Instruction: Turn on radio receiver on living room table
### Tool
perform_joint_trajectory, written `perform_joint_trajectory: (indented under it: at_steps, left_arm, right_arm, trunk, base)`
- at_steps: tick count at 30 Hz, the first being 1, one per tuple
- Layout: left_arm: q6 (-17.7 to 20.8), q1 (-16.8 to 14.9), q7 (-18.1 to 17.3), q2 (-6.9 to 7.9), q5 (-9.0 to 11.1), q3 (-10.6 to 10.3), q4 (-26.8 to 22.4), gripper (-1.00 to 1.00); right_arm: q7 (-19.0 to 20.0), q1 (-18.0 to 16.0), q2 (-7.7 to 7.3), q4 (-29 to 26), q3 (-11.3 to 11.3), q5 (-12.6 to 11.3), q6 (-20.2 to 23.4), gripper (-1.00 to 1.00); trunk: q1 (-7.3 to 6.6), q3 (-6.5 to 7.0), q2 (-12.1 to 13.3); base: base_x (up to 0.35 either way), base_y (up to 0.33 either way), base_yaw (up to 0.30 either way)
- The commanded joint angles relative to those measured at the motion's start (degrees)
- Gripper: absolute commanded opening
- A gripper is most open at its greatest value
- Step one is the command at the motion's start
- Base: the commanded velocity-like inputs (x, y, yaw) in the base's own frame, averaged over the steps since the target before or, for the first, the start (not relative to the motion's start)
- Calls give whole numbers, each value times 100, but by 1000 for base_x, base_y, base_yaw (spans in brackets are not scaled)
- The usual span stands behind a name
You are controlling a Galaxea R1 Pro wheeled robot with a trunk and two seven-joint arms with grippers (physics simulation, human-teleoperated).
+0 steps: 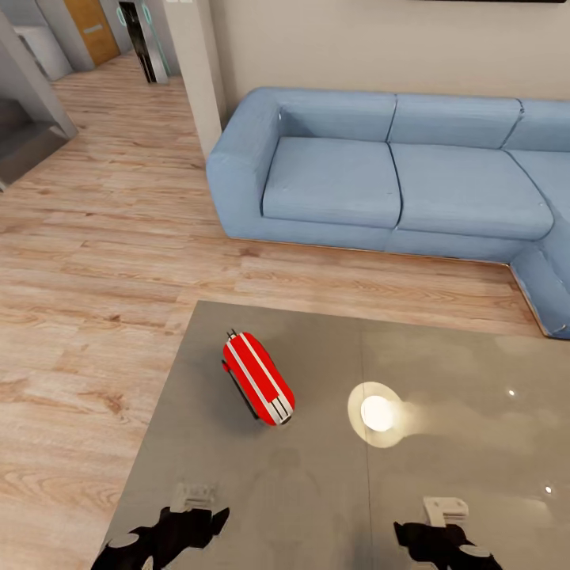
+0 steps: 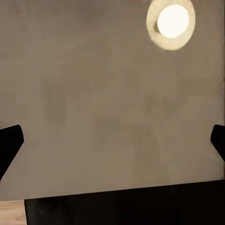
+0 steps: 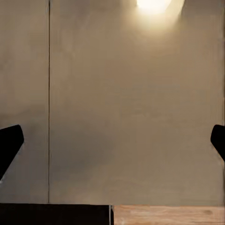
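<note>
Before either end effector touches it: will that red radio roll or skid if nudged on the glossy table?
The radio receiver has a rounded oblong body, so a sideways push would probably rock or roll it. The table top is glossy enough to mirror a lamp, so it likely slides easily. Its shell looks rigid, and the black side strap may snag a fingertip.

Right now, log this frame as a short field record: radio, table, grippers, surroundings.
radio receiver: red with white stripes, lying on the table, untouched
table: glossy grey top, lamp glare reflected right of the radio
left gripper: open, over the table's near edge, short of the radio
right gripper: open, holding nothing
sofa: blue, beyond the table
floor: light wood planks
</note>
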Motion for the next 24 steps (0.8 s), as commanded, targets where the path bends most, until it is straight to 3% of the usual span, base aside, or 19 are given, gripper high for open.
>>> perform_joint_trajectory:
  at_steps: [1, 4, 7, 9, 13, 14, 15, 16, 20, 21, 22, 24]
  left_arm:
    - [24, -2, -5, -2, 1, 0, -75, 100]
    - [80, -80, -31, -24, 47, 0, -158, 100]
    - [107, -388, -87, -33, 194, 4, -153, 100]
    - [108, -481, -93, -30, 216, 6, -122, 100]
    - [79, -663, -98, 14, 240, 27, 20, 100]
    - [58, -715, -99, 52, 205, 41, 136, 100]
    - [67, -750, -100, 63, 188, 45, 157, 100]
    - [83, -788, -101, 73, 173, 45, 164, 100]
    - [94, -818, -103, 96, 161, 31, 174, 100]
    - [95, -823, -107, 121, 161, 25, 179, 100]
    - [96, -824, -108, 134, 161, 23, 180, 100]
    - [97, -827, -111, 189, 162, 20, 195, 100]
  right_arm:
    - [1, -96, 1, -131, 8, 7, 136, 100]
    - [19, -556, 5, -283, 38, 137, 485, 100]
    - [47, -1075, 41, -320, 131, 334, 708, 100]
    - [48, -1218, 57, -315, 234, 374, 778, 100]
    - [48, -1672, 98, -290, 735, 445, 1081, 100]
    - [57, -1918, 147, -250, 1018, 452, 1218, 100]
    - [61, -2045, 198, -226, 1142, 456, 1256, 100]
    - [64, -2255, 318, -201, 1297, 457, 1302, 100]
    - [63, -2652, 629, -176, 1456, 457, 1506, 100]
    - [61, -2855, 836, -127, 1486, 457, 1701, 100]
    - [60, -2927, 908, -86, 1492, 457, 1756, 100]
    - [37, -3245, 1212, 220, 1525, 475, 1895, 100]
  trunk:
    - [0, 0, 0]
    - [0, 0, 0]
    - [0, 0, 0]
    - [0, 0, 0]
    - [0, 0, 0]
    - [0, 0, 0]
    - [0, 0, 0]
    - [0, 0, 0]
    - [0, 0, 0]
    - [0, 0, 0]
    - [0, 0, 0]
    - [0, 0, 0]
  base:
    - [0, 0, 0]
    - [0, 0, 0]
    - [0, 0, 0]
    - [0, 0, 0]
    - [0, 0, 0]
    - [0, 0, 0]
    - [0, 0, 0]
    - [0, 0, 0]
    - [0, 0, 0]
    - [0, 0, 0]
    - [0, 0, 0]
    - [0, 0, 0]
